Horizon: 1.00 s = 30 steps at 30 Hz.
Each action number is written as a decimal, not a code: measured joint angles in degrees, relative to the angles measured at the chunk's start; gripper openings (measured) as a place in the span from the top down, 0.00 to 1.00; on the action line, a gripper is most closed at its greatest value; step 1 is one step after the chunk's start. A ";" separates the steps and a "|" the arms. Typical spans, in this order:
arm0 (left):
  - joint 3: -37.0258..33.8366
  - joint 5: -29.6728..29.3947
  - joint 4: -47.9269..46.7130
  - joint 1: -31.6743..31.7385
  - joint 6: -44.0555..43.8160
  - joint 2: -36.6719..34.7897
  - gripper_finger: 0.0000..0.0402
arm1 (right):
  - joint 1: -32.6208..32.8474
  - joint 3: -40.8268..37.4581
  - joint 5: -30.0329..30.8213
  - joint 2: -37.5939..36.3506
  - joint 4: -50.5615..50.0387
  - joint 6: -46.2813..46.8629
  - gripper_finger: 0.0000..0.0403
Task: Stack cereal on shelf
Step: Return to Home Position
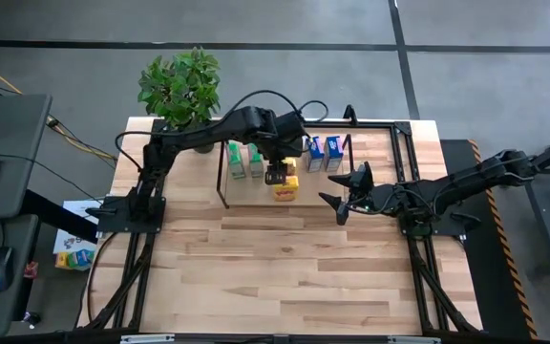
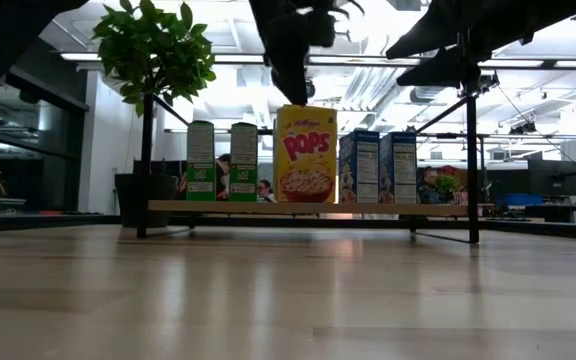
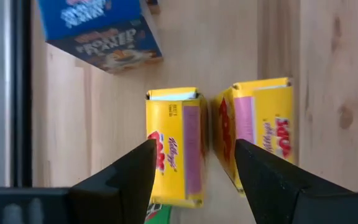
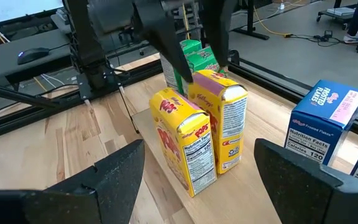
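Between my left fingers (image 1: 275,176), which are hanging spread wide and gripping nothing, the tops of the two yellow boxes (image 3: 173,149) are showing from straight above. One box is sitting in the gap betw. the tips, and its twin is standing just beside it, partly behind one tip. No contact as far as I'm seeing; the low view is putting me just over the front box's top. My right fingers (image 1: 344,194) are also hanging released and empty over the right end of the shelf (image 2: 388,208), w/ the yellows near.

Moving outward, the green pair (image 1: 244,161) is standing upright on one side of the yellows and the blue pair (image 1: 324,154) on the other, all on the shelf's board. So all 6 cereal boxes are looking placed, none showing off the shelf. Stacking part is reading as nearly done, imo. What's remaining: I'm needing to move my left arm on to the green pair w/o clipping the yellows.
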 joint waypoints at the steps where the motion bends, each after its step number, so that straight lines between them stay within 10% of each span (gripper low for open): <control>1: 0.00 0.00 0.05 0.00 -0.15 -0.66 0.48 | 0.00 0.00 0.02 0.00 0.00 0.00 0.27; 20: -1.51 2.35 4.79 -1.58 -6.40 -19.28 0.48 | -0.02 0.00 0.37 0.00 0.00 -0.11 0.27; 30: -38.95 -0.21 39.85 -10.85 -9.81 -42.89 0.48 | -0.02 -0.02 0.22 0.00 1.30 -2.74 0.27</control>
